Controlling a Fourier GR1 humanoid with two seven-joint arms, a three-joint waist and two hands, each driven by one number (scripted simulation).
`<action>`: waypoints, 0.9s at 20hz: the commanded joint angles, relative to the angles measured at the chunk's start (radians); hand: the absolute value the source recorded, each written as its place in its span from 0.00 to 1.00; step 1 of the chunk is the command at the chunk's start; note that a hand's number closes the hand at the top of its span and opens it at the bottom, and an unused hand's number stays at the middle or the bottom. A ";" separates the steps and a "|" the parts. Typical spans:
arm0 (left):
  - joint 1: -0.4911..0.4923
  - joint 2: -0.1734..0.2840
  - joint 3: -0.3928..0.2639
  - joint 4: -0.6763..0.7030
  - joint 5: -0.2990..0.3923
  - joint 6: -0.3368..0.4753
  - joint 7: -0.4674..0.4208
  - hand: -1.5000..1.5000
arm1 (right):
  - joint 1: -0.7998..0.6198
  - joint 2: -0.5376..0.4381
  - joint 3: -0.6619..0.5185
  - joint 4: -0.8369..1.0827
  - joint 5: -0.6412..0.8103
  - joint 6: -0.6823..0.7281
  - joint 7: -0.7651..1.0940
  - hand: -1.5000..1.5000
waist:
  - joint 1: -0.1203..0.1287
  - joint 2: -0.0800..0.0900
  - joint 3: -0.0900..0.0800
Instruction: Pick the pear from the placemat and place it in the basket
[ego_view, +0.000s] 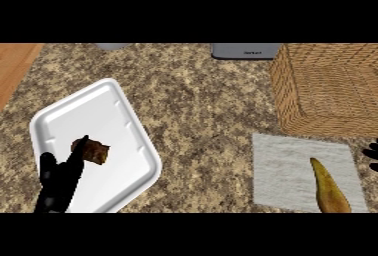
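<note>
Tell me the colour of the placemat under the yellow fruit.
Light grey, with a faint mottled texture; the placemat shows best in the head view.

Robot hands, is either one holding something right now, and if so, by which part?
Nothing is held. The left hand lies over the white tray with straight fingers reaching the brown item. The right hand shows at the right edge, apart from the pear on the placemat.

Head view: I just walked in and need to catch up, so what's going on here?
A robot is at a granite counter. The yellow pear lies on the grey placemat, untouched, so nothing is in the wicker basket as far as can be seen. The left hand rests over a white tray, fingers straight, beside a small brown item. Only the fingertips of the right hand show at the right edge.
</note>
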 joint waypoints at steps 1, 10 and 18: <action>0.033 0.000 0.000 0.037 0.018 -0.034 0.030 0.50 | -0.003 0.067 0.060 0.033 0.073 -0.009 -0.036 0.00 | -0.006 0.009 -0.012; 0.027 -0.012 0.009 0.052 0.008 -0.040 0.034 0.50 | -0.112 0.170 0.122 0.208 0.180 -0.066 -0.120 0.00 | -0.003 0.009 -0.012; -0.005 -0.021 0.019 0.060 0.002 -0.048 0.051 0.50 | -0.195 0.272 0.159 0.244 0.238 -0.041 -0.067 0.00 | -0.006 0.009 -0.013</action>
